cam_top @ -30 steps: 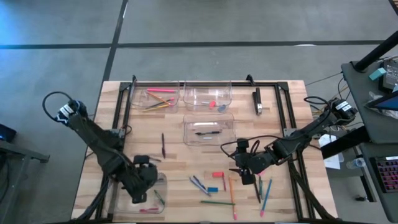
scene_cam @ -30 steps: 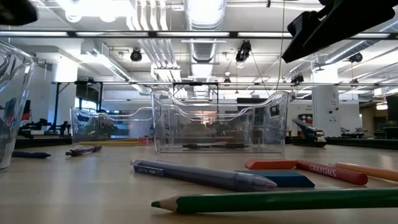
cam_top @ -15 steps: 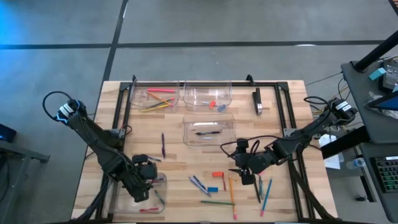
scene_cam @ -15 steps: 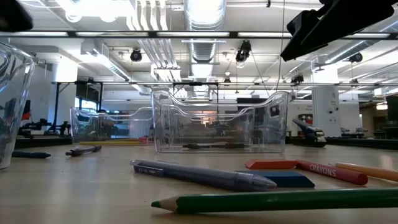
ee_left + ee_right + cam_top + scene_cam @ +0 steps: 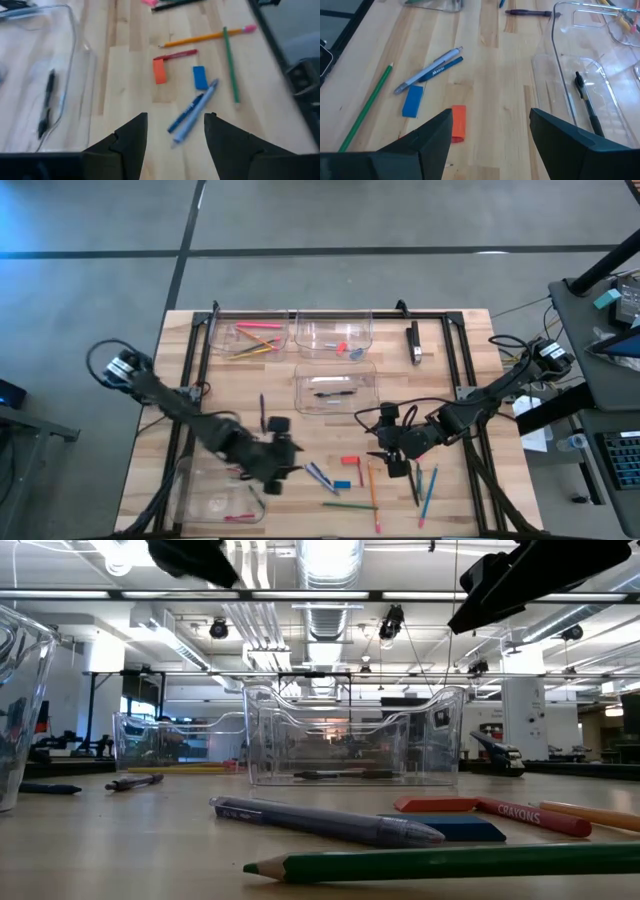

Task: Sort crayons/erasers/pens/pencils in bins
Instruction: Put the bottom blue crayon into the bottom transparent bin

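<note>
left gripper (image 5: 175,131) empty, fingers apart | hovered over grey and blue pens (image 5: 192,116) on wooden table (image 5: 125,75) | right gripper (image 5: 490,131) spread, empty | orange-red eraser block (image 5: 458,123) just ahead

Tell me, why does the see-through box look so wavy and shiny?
In the low view, ceiling lights shine through the clear bin, so its walls bend the room behind; the green pencil up close looks soft. In the left wrist view, everything is slightly blurred.
</note>
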Controlling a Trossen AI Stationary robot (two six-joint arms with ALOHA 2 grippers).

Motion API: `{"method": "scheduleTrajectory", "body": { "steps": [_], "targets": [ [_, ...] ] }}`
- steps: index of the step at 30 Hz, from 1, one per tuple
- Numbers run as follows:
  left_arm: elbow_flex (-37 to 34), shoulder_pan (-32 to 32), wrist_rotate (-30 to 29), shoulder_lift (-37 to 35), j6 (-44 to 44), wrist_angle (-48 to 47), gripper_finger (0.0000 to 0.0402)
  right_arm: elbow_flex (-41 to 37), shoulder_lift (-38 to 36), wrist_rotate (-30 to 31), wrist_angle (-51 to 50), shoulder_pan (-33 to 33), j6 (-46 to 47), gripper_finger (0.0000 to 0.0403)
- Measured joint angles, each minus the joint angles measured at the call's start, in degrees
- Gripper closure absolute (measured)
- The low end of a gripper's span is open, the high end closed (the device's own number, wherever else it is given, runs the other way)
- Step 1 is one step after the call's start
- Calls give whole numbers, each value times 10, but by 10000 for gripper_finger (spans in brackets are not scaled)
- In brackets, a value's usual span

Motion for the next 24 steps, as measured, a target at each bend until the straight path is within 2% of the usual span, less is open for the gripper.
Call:
{"method": "scheduleTrajectory", "body": {
  "steps": [6,10,17,24],
  "targets": [
    [0,67,97,95,71,96,222,-3,0,0,0,0,0,149],
    [0,89,132,152,77,115,222,-6,0,0,0,0,0,149],
    [0,99,144,214,77,134,222,-6,0,0,0,0,0,149],
    [-1,99,145,232,80,134,222,-7,0,0,0,0,2,149]
  ]
}}
